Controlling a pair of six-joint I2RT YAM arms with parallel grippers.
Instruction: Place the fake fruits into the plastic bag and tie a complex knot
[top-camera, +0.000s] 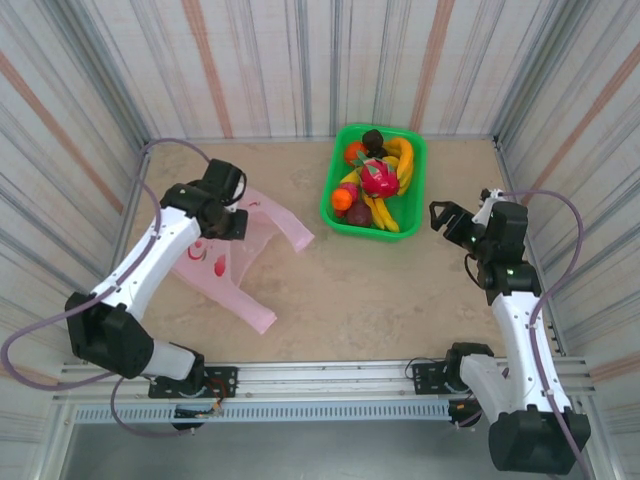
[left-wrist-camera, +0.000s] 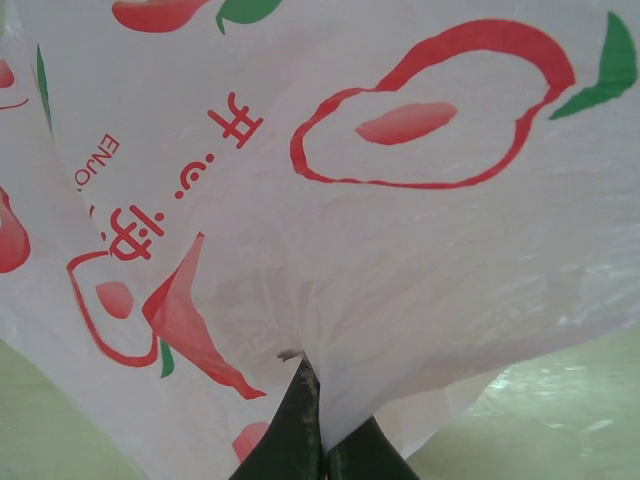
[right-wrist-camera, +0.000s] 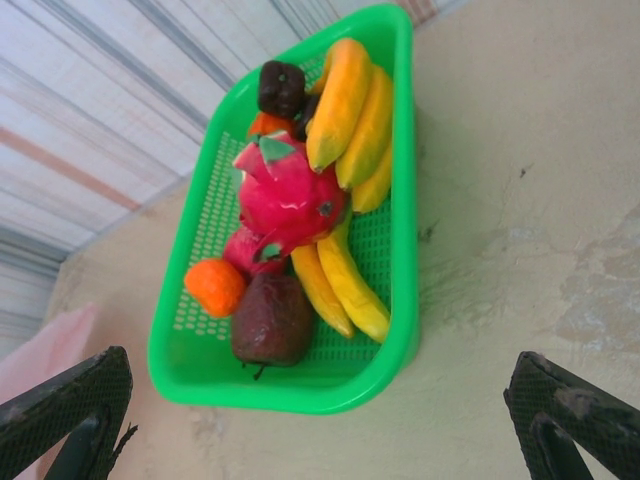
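Observation:
The pink plastic bag (top-camera: 262, 228) hangs from my left gripper over the table's left side, its two handle strips spread toward the middle and the front. My left gripper (top-camera: 226, 214) is holding up the bag's far edge. In the left wrist view this gripper (left-wrist-camera: 320, 420) is shut on a fold of the bag's film (left-wrist-camera: 420, 250). The fake fruits sit in a green tray (top-camera: 423, 170): a dragon fruit (right-wrist-camera: 290, 205), bananas (right-wrist-camera: 350, 100), an orange (right-wrist-camera: 215, 285) and a dark purple piece (right-wrist-camera: 272, 318). My right gripper (top-camera: 450, 215) hangs open just right of the tray, holding nothing. The knot is out of view.
Striped walls enclose the beige table (top-camera: 380, 290) on three sides. The green tray (right-wrist-camera: 405, 200) stands at the back, right of centre. A pale purple cable (top-camera: 170, 145) loops from the left arm by the left wall. Bare table lies between bag and tray.

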